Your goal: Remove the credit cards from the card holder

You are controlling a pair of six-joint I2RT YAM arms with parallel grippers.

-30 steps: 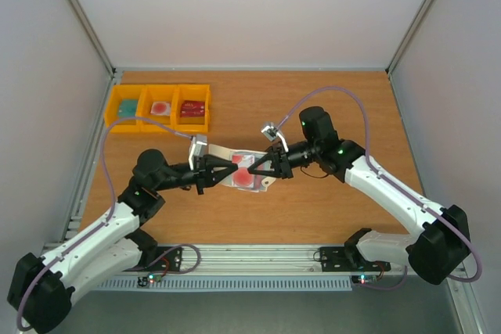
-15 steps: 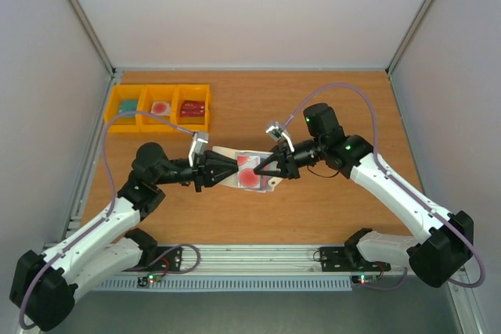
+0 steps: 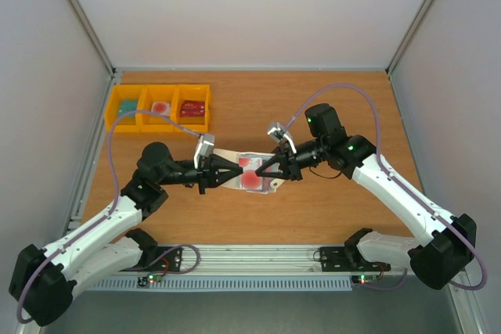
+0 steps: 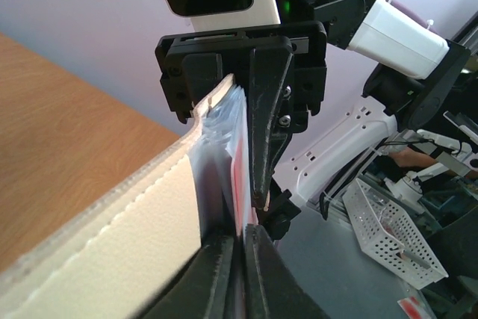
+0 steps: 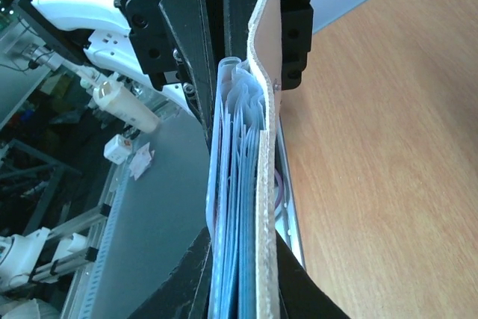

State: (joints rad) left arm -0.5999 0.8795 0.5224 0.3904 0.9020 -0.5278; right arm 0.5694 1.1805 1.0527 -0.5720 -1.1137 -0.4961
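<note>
Above the middle of the counter (image 3: 313, 107), the card holder (image 3: 244, 176) hangs between the left claw (image 3: 228, 171) and right claw (image 3: 263, 170), each pinching one end. The holder looks light and floppy; the credit cards (image 3: 250, 181) are probably stiff and slippery, so grip an exposed card edge.

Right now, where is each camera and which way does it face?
Top external: above, behind the bases, looking down on the table; both arms show, left tool and right tool on the card holder.
Left wrist: on left arm, facing the right tool; own fingers below.
Right wrist: on right arm, facing the left tool; own fingers below.
Shared: both wrist views see the card holder edge-on.
</note>
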